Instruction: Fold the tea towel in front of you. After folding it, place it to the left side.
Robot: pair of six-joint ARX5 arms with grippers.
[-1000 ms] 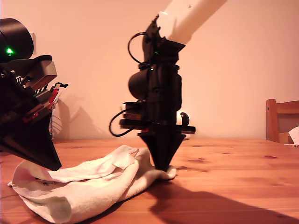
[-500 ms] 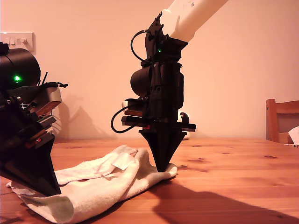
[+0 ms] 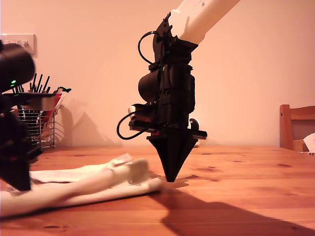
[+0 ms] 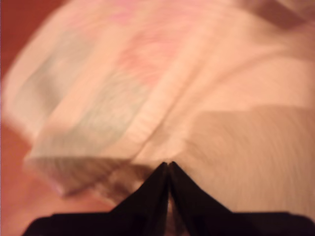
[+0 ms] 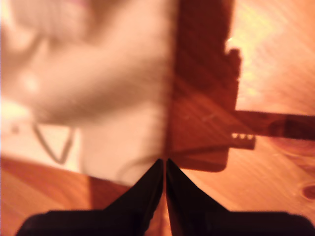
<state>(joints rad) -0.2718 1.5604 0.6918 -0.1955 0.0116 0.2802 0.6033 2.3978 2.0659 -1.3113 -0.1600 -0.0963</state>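
Colours and patterns
Cream-white towel with pink and grey-green printed patches; black grippers; reddish-brown wooden table.

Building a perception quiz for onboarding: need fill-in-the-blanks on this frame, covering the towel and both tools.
1. The towel lies on a ___ table.
2. My second tool points down at bare table, its jaws ___.
3. My first tool has its tips against the ___.
4. The chair stands at the exterior view's ___ edge.
Missing words: wooden; shut; towel; right.
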